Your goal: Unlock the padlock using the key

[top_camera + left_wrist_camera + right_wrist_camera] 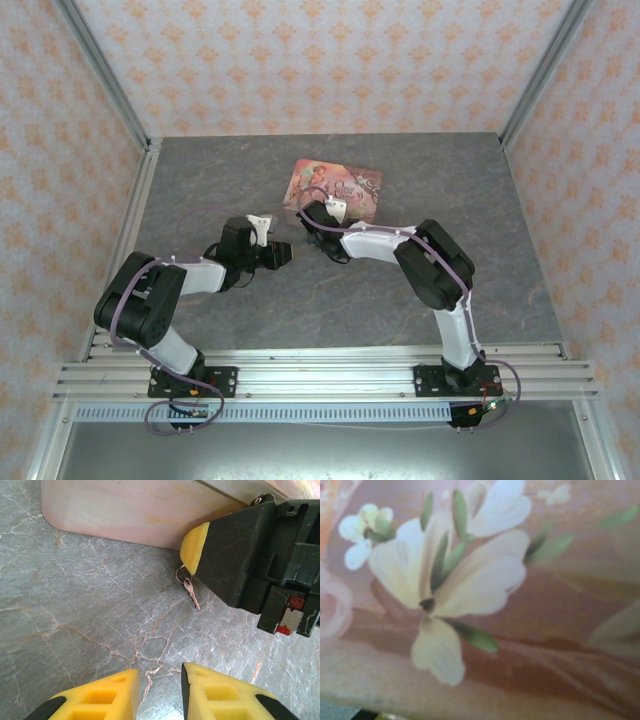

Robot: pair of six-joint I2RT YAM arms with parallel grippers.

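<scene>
Two arms lean in toward the middle of the grey marbled table (200, 180) in the top view, with both wrists just below the pink tin (345, 185), which lies a bit above the middle of the frame. From there the left gripper (282, 255) points right, slightly left of centre, and the right gripper (308, 214) is right at the tin's lower left corner. It's touching or nearly so, and honestly both sets of jaws are too small to read from up there. The left wrist cam is way more useful. Its own two yellow fingertips (107, 697) poke up from the bottom edge with a gap between them and bare table showing through, so those jaws are parted and holding nothing. Upper right of that frame has the other arm's black gripper body with one yellow pad (195, 547) down near the table. The key (190, 593) lies on the table just below that pad, its little ring (180, 574) tucked against the pad's lower edge and its blade pointing lower right. I can't tell whether that gripper is actually pinching the ring, since the second finger is hidden. The tin's pale side runs along the top of the frame. The right wrist cam gives a blurry close-up of the tin's painted white flower (445, 585), plus a sliver of table in the bottom left corner.
</scene>
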